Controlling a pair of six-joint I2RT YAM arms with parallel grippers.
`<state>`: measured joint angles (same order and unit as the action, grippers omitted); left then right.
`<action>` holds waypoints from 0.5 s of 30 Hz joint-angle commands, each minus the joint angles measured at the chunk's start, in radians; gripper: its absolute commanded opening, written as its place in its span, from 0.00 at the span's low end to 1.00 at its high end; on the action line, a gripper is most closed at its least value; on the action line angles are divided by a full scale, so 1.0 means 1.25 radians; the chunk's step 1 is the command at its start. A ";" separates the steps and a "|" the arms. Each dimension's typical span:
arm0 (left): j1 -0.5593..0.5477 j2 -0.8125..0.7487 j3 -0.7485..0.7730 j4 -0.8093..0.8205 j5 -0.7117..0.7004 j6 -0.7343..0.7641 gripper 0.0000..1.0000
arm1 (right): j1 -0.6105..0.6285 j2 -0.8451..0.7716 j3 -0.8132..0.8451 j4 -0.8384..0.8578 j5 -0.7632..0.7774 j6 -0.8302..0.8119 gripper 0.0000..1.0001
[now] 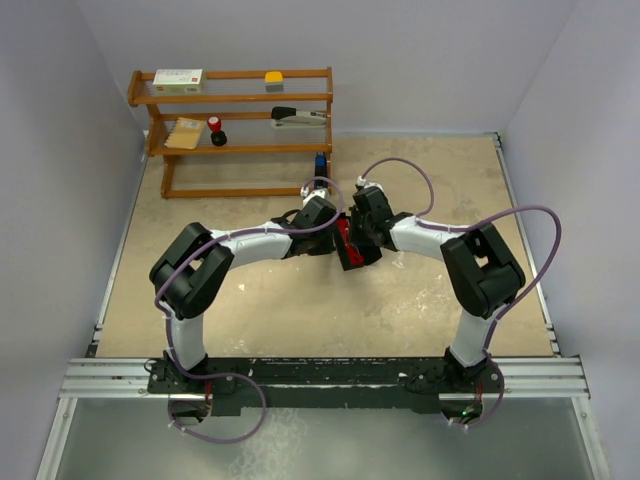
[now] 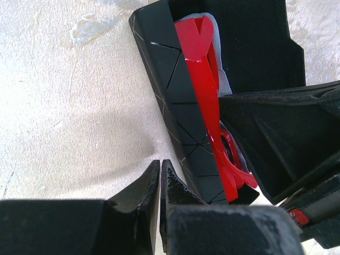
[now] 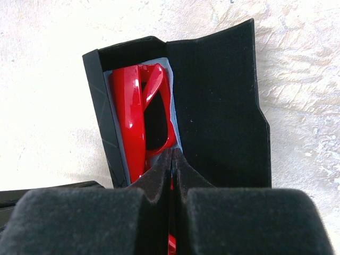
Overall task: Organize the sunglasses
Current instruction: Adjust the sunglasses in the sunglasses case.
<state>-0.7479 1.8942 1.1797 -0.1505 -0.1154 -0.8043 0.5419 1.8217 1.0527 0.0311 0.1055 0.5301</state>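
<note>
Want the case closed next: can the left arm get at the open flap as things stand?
Probably not directly: the flap lies across the case from the shut left gripper, with the right gripper over the sunglasses in between.

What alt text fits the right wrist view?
Red sunglasses lie in an open black case on a pale cloth, with the case's flap spread to the right on a beige table. The right claw, shut, fills the bottom edge, its tips at the glasses' middle, a sliver of red showing between them.
</note>
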 commanded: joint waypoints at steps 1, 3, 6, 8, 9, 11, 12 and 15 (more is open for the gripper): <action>-0.004 -0.020 0.013 0.019 0.003 -0.004 0.00 | -0.003 -0.011 0.024 0.010 -0.030 -0.017 0.00; -0.004 -0.022 0.011 0.019 0.004 -0.004 0.00 | -0.003 0.003 0.022 0.016 -0.041 -0.011 0.00; -0.004 -0.029 0.005 0.016 -0.001 -0.002 0.00 | -0.003 0.010 0.012 0.028 -0.048 -0.001 0.00; -0.003 -0.033 0.004 0.015 -0.003 -0.002 0.00 | -0.003 0.006 0.009 0.031 -0.049 -0.001 0.00; -0.003 -0.033 0.003 0.016 -0.004 -0.003 0.00 | -0.003 0.004 0.009 0.029 -0.047 -0.005 0.00; -0.003 -0.033 0.000 0.018 -0.004 -0.005 0.00 | -0.003 -0.006 0.012 0.019 -0.041 -0.013 0.00; -0.003 -0.034 -0.001 0.018 -0.003 -0.006 0.00 | -0.003 -0.014 0.012 0.016 -0.036 -0.016 0.00; -0.003 -0.037 -0.003 0.021 -0.003 -0.007 0.00 | -0.003 -0.051 0.014 -0.001 -0.020 -0.026 0.01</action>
<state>-0.7486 1.8942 1.1797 -0.1505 -0.1154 -0.8047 0.5419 1.8309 1.0523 0.0353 0.0608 0.5236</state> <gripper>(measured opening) 0.002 0.004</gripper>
